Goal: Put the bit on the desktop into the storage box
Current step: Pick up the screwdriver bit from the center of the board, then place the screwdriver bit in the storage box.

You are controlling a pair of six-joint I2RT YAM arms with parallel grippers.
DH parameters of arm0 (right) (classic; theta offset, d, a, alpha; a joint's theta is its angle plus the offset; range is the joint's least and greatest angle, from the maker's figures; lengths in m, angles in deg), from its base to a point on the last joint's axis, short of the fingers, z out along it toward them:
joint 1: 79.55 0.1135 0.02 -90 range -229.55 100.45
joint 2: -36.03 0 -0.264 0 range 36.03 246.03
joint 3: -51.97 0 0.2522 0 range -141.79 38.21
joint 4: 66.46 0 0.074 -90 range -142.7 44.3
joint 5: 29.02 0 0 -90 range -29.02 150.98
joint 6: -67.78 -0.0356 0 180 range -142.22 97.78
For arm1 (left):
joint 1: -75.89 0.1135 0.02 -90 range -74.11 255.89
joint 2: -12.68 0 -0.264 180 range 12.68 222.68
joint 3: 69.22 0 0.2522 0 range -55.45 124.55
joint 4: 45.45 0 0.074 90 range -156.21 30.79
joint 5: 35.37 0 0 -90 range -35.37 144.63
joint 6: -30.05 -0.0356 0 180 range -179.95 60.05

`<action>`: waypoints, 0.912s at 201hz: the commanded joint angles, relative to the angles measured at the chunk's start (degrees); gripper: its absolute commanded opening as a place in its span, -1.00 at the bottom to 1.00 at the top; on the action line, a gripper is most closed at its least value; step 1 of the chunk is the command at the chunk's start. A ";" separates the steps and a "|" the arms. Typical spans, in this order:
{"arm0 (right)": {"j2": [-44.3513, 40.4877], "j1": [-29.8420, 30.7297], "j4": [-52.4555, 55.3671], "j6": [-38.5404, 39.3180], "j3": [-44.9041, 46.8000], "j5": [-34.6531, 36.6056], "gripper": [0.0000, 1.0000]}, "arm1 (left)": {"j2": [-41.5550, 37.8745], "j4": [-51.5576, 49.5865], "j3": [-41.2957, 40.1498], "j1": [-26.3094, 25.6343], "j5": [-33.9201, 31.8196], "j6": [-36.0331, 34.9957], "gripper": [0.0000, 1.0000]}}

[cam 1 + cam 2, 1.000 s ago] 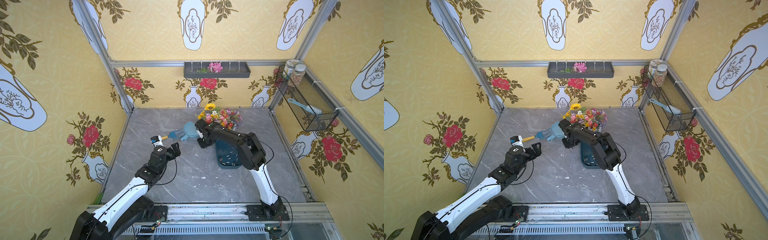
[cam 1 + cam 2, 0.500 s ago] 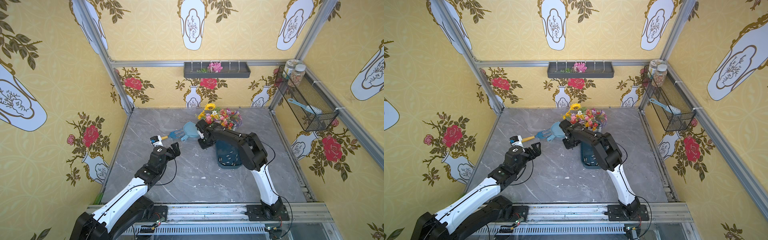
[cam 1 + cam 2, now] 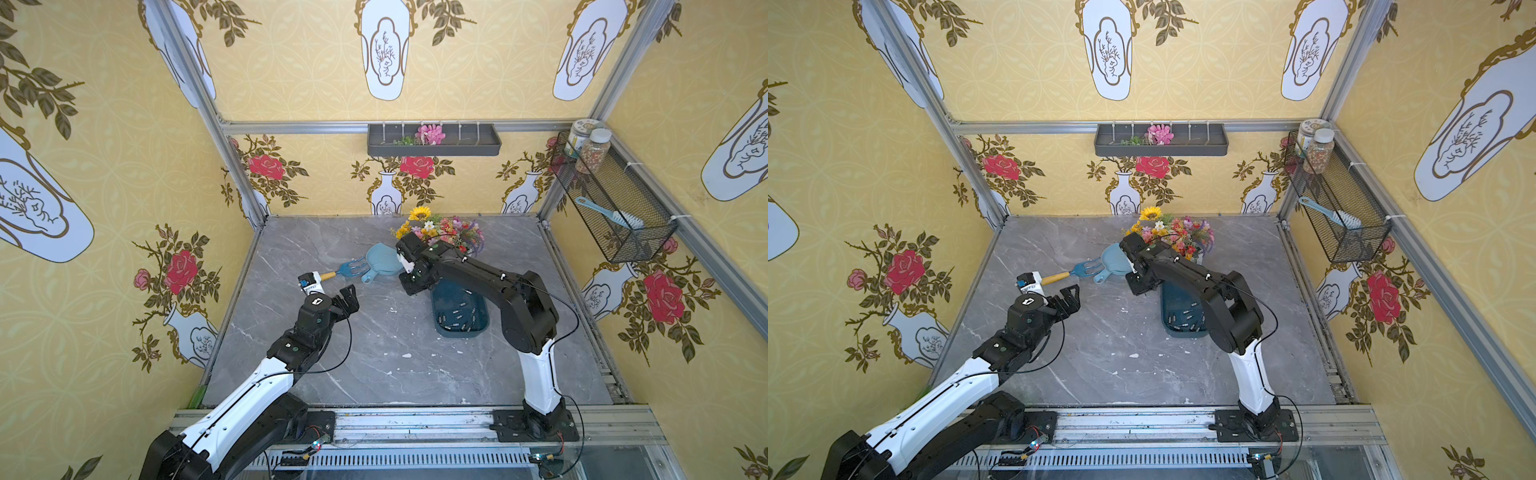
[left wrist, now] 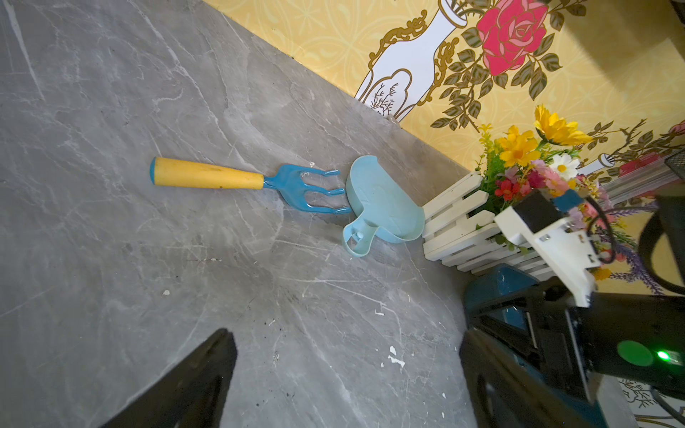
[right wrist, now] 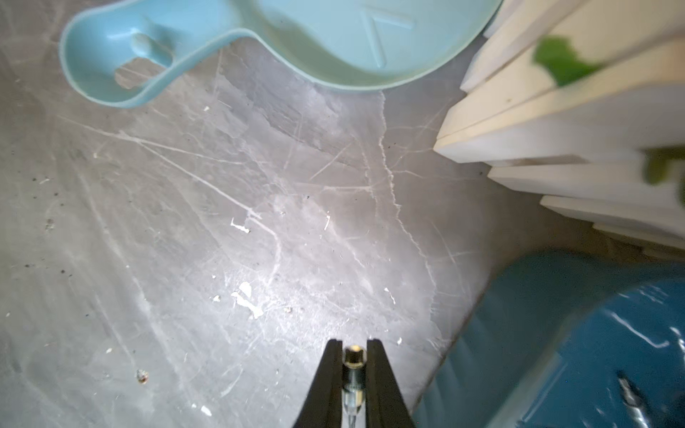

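Bit is clamped between the closed fingers of the right gripper at bottom centre of the right wrist view. Its long axis runs along the fingers, over the desktop. The storage box lies at lower right of that frame, just beside the gripper with nothing between them, so a short carry over the rim looks enough. In a top view other bits already lie inside it. Beyond, the light blue dustpan fills the top of the wrist frame. The white picket planter at upper right stands close to the box's far end and is the one thing to avoid. The left gripper, jaws wide apart and empty, hangs further left by the garden fork, so the right arm is nearer.
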 commanded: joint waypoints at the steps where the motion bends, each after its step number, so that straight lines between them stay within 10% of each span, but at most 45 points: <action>1: -3.59 0.14 -0.94 -1.07 2.19 0.04 -0.85 | -0.23 -0.48 -0.12 0.11 -0.73 -0.94 1.00; 183: -31.34 -15.55 -3.54 -1.36 31.46 -2.40 -0.85 | -5.00 -0.53 -1.52 1.34 -8.25 -0.77 1.00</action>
